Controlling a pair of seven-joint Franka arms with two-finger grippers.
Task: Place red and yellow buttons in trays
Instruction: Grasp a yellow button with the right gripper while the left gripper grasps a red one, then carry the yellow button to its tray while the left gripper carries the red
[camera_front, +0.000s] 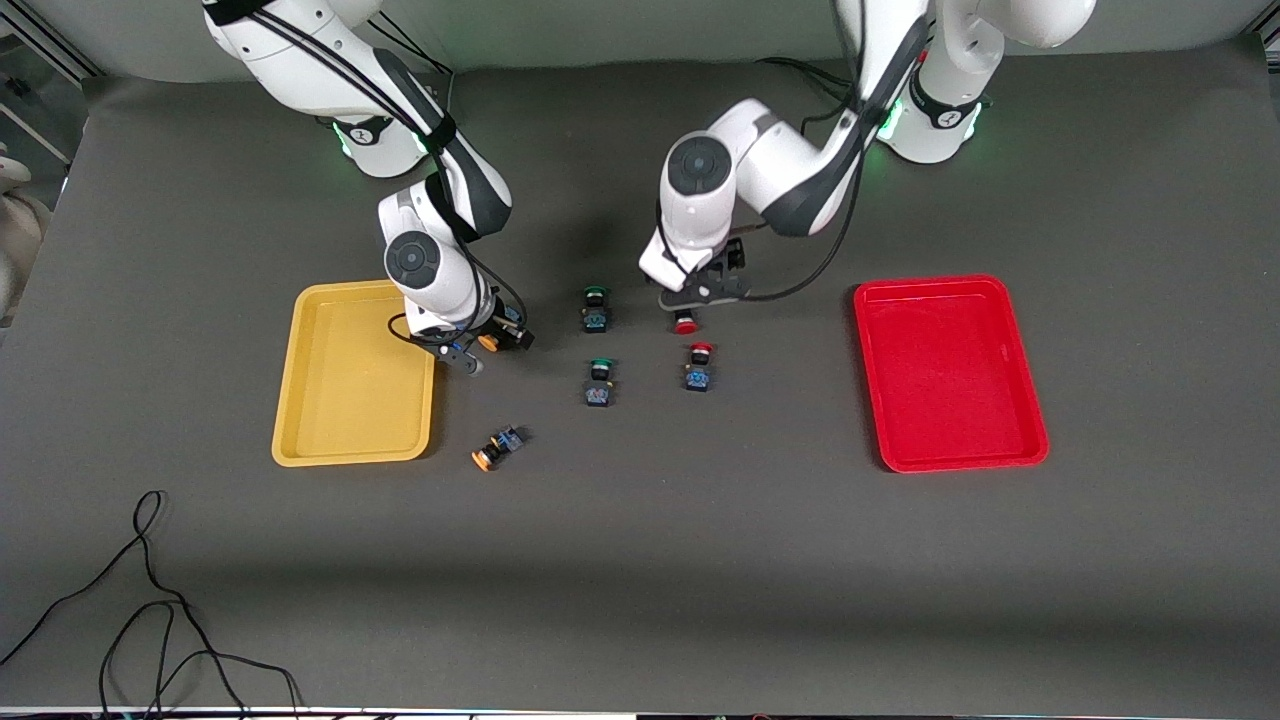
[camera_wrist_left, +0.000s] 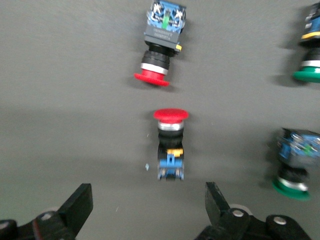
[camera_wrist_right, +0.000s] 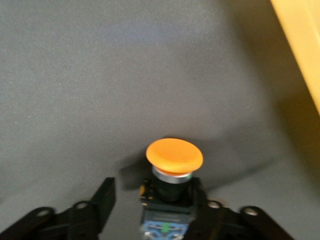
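Note:
My right gripper (camera_front: 478, 348) hangs low beside the yellow tray (camera_front: 352, 375), open. An orange-yellow button (camera_front: 489, 342) sits between its fingers. In the right wrist view the button (camera_wrist_right: 174, 156) touches one finger (camera_wrist_right: 201, 199); a gap separates it from the other. My left gripper (camera_front: 700, 296) is open above a red button (camera_front: 686, 323), which lies just ahead of the fingers (camera_wrist_left: 79, 204) in the left wrist view (camera_wrist_left: 170, 145). The second red button (camera_front: 699, 367) (camera_wrist_left: 159, 50) lies nearer the camera. The second orange-yellow button (camera_front: 497, 447) lies on its side. The red tray (camera_front: 948, 372) is empty.
Two green-capped buttons (camera_front: 595, 308) (camera_front: 599, 381) stand between the two grippers, also in the left wrist view (camera_wrist_left: 312, 50) (camera_wrist_left: 295, 170). The yellow tray's rim (camera_wrist_right: 300, 50) shows in the right wrist view. Black cables (camera_front: 150, 600) lie near the table's front edge.

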